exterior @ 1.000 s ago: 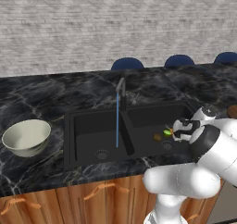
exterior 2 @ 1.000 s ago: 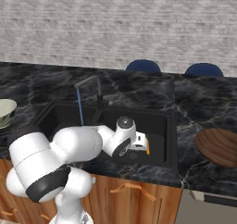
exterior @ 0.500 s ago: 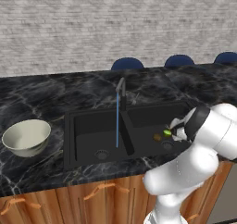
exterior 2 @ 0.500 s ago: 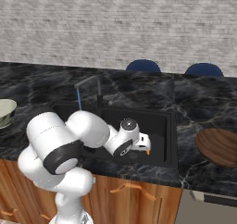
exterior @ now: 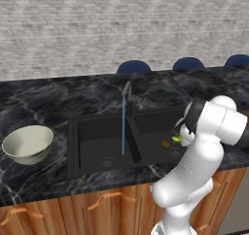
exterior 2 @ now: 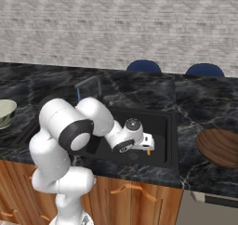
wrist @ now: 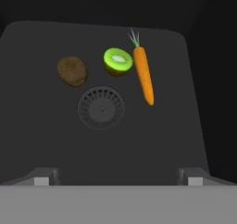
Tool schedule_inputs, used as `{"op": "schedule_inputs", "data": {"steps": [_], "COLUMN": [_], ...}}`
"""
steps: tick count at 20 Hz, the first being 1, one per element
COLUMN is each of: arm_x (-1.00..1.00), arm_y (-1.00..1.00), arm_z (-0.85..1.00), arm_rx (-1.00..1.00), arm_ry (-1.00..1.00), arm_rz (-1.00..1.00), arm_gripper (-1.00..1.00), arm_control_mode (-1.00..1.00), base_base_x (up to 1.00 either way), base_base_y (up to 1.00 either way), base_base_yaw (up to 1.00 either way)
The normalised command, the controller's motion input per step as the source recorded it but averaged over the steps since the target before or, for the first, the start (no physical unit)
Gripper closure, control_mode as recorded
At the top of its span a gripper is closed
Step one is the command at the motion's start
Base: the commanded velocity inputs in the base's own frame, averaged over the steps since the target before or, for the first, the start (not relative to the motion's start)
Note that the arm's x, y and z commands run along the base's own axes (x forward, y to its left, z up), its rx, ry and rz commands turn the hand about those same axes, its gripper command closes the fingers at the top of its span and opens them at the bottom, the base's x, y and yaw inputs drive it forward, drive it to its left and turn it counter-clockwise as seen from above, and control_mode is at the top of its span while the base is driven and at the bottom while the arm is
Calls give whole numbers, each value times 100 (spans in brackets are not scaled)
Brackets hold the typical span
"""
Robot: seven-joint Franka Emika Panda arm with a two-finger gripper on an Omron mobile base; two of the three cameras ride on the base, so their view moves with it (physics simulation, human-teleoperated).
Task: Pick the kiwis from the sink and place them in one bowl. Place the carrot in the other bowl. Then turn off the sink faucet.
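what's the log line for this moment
gripper: open, above drain | brown kiwi, green kiwi, carrot: in sink | faucet: running

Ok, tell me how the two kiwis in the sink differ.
The green kiwi is bright, cut open with a pale core; the brown kiwi is dull and whole. The green one lies against the carrot; the brown one lies apart. Both are small ovals beside the drain.

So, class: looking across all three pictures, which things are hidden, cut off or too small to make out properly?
- Brown bowl: cut off by the right edge of the right base view.
- Off-white bowl: cut by that view's left edge.
- Carrot: a sliver there, behind the hand.
- Kiwis: too small in the left base view; arm covers part.
- Faucet lever: too small.
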Motion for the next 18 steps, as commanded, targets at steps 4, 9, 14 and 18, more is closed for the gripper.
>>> {"op": "schedule_inputs", "data": {"steps": [4, 9, 14, 18], "arm_x": [27, 21, 23, 27], "arm_y": [-13, -13, -12, -21], "arm_z": [-27, -35, -39, -29], "arm_rx": [0, 0, 0, 0], "arm_ry": [-3, -1, -1, -1], "arm_rz": [0, 0, 0, 0], "arm_gripper": [-100, -100, -100, -100], "arm_control_mode": [-100, -100, -100, -100], "base_base_x": [0, 0, 0, 0], "base_base_y": [0, 0, 0, 0], "base_base_yaw": [0, 0, 0, 0]}}
